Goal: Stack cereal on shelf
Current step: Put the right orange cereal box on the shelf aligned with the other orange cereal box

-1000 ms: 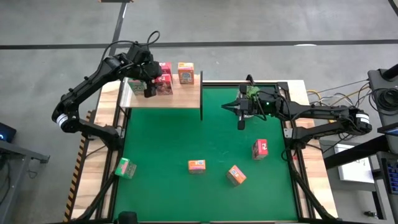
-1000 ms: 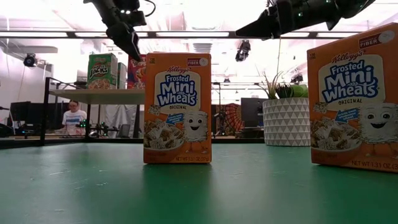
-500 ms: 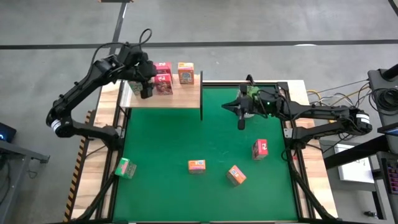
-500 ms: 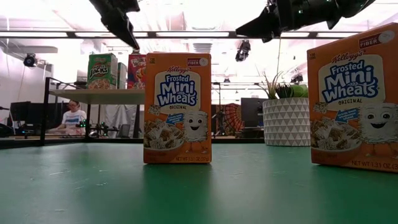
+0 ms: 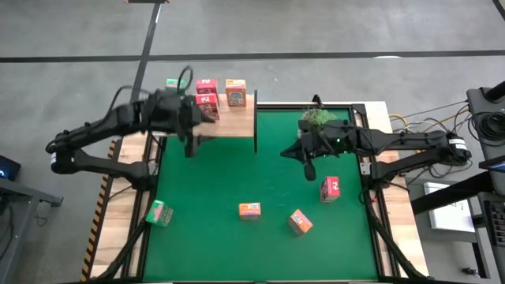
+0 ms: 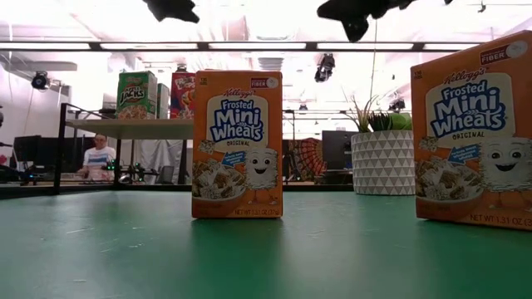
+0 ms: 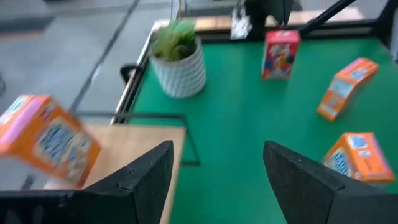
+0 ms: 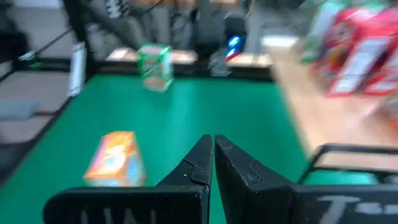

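Now | left claw [image 5: 189, 150] gaping, empty, by shelf [image 5: 229, 126] front edge | right claw [image 5: 309, 170] pinched shut, empty | nearest loose cereal: pink box [image 5: 330, 188] upright on counter [image 5: 237, 181], just beside right claw; right arm nearer.

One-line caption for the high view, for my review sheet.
Left gripper open, empty at the shelf edge; right gripper shut over the mat.

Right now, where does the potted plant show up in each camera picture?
High view: potted plant at the far edge of the green mat, right of centre.
Low view: right of centre, far back.
Left wrist view: upper left.
Right wrist view: not in it.
Shared landmark: the green mat.
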`<state>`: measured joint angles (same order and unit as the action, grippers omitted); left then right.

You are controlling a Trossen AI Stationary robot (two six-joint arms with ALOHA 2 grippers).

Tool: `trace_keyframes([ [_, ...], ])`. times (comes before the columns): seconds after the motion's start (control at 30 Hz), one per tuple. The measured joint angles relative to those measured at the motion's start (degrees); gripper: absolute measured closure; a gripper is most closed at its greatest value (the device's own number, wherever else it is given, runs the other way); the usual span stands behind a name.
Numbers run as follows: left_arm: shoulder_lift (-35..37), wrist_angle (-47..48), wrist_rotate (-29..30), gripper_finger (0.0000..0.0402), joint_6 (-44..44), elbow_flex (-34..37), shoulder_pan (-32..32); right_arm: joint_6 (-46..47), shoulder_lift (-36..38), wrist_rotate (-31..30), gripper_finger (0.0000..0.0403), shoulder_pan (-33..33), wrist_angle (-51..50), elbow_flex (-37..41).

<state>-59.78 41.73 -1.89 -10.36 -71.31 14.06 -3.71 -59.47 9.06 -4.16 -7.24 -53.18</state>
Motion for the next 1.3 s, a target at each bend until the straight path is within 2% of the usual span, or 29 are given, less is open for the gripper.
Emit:
trace_keyframes([
  [0.2,5.9,-14.9,12.5,0.0169,4.9,11.1,-13.4,10.1,-3.0,0.0,0.0394,6.2,-8.4,-5.4],
  [0.4,10.2,-24.2,21.5,0.0169,3.5,17.4,-21.4,22.9,-8.6,-0.1,0.0394,9.8,-19.4,-13.2],
  [0.67,13.5,-26.2,22.0,0.0169,1.9,19.3,-22.7,38.3,-18.1,0.0,0.0394,15.1,-39.1,-25.9],
  [0.87,14.2,-26.2,22.0,0.0169,1.9,19.3,-22.7,51.7,-23.0,0.2,0.0394,20.6,-50.5,-30.6],
  [1.03,14.3,-26.2,22.0,0.0169,1.8,19.3,-22.7,61.6,-24.8,-0.3,0.0394,25.4,-52.3,-30.9],
  [1.17,14.5,-26.2,21.9,0.0169,1.8,19.2,-22.7,69.3,-25.9,-2.9,0.0393,27.5,-52.6,-30.8],
  [1.3,14.6,-25.9,21.9,0.0169,1.8,18.9,-22.7,72.9,-26.4,-3.2,0.0369,28.6,-52.5,-30.8],
])
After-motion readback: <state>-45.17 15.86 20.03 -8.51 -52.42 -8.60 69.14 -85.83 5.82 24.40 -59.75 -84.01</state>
